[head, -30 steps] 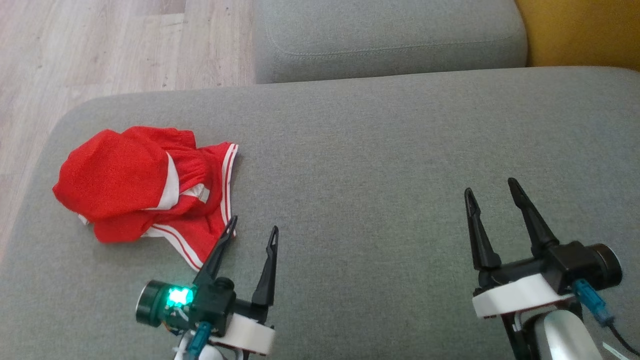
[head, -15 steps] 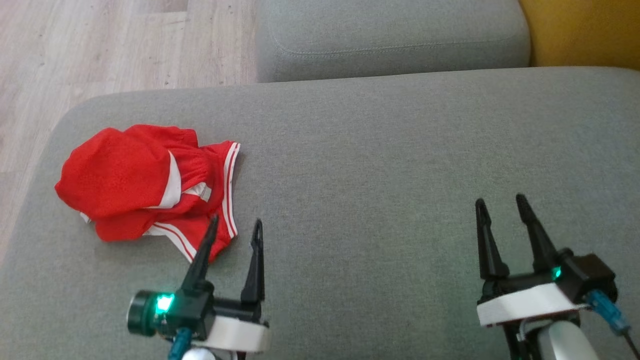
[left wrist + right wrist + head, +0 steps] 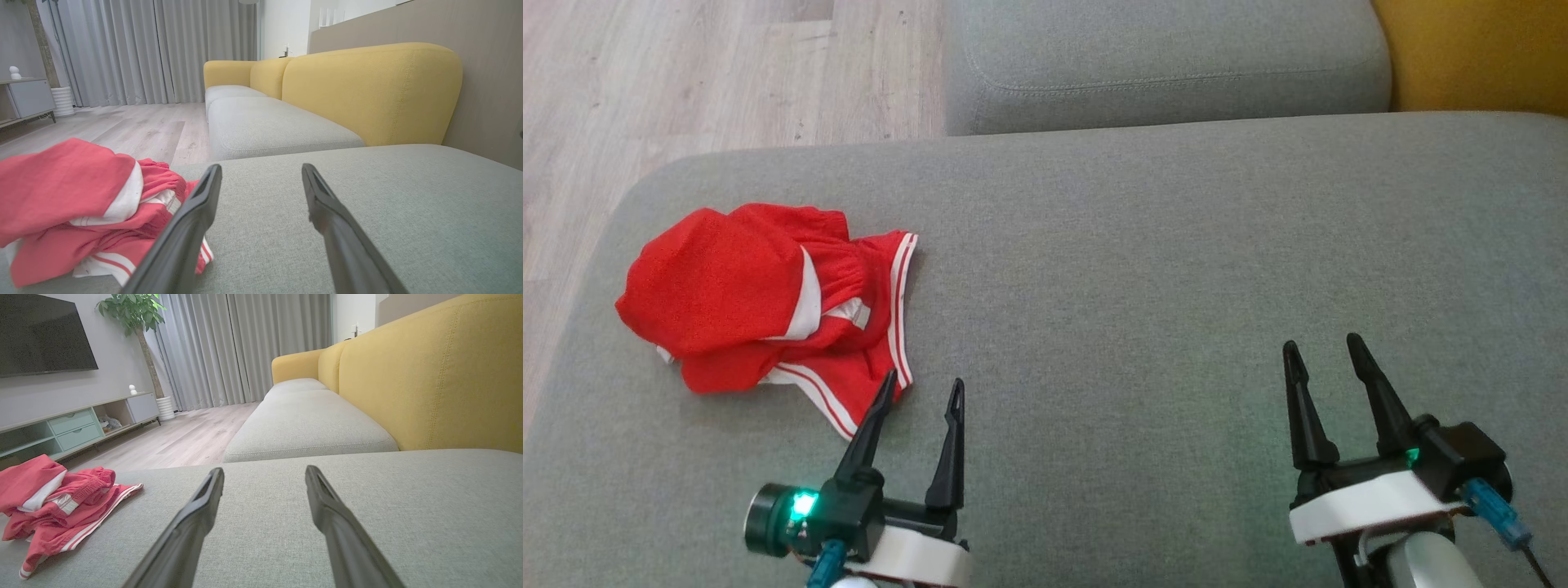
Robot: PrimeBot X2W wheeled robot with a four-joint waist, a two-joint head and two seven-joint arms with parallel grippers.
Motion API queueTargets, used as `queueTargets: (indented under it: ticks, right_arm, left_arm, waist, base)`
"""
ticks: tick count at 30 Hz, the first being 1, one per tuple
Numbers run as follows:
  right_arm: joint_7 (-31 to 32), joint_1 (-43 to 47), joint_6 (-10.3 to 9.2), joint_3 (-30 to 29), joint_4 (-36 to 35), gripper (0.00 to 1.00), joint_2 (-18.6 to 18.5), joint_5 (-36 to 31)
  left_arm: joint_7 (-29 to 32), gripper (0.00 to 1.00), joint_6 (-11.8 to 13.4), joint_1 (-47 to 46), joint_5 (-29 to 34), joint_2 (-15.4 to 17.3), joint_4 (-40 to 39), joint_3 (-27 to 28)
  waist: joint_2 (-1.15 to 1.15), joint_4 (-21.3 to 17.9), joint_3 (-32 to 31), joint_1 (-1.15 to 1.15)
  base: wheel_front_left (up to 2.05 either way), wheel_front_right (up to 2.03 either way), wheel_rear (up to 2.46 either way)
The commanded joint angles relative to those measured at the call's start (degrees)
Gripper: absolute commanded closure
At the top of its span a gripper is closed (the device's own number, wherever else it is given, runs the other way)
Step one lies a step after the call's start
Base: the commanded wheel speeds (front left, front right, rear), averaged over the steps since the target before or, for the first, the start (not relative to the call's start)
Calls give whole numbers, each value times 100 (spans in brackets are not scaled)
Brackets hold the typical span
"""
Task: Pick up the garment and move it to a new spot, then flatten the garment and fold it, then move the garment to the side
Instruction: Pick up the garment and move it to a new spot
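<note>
Lying bunched, garment (image 3: 727, 302) runs crosswise, striped hem (image 3: 833, 404) toward left pincer (image 3: 925, 379)

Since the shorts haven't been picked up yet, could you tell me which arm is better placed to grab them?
Probably the left: the left gripper is open beside the near corner of the shorts, while the right gripper, also open, sits far across the cushion.

Soft, even light, fairly bright, with no glare. The garment (image 3: 760, 302) throws only a thin shadow on the grey cushion (image 3: 1135, 286). The head view looks slightly grainy; both wrist views bow at their edges.
</note>
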Motion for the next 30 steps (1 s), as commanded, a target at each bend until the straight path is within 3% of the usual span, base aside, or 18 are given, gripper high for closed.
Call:
queueTargets:
  ticks: [1,14,30]
  right_arm:
    - [-62,-240,40,158,-163,0,-43,45]
    - [-62,-202,40,286,-200,0,-43,100]
    - [-62,2,40,715,-225,0,-43,238]
  left_arm:
    - [-70,0,-32,-165,84,-55,-158,268]
    - [-70,0,-180,-110,258,-165,-110,494]
    - [-70,0,-226,77,452,-206,-39,743]
  waist:
    - [0,-1,8,0]
    - [0,217,-39,0]
    - [0,1434,-264,0]
  base:
    - [0,0,0]
    - [0,0,0]
    - [0,0,0]
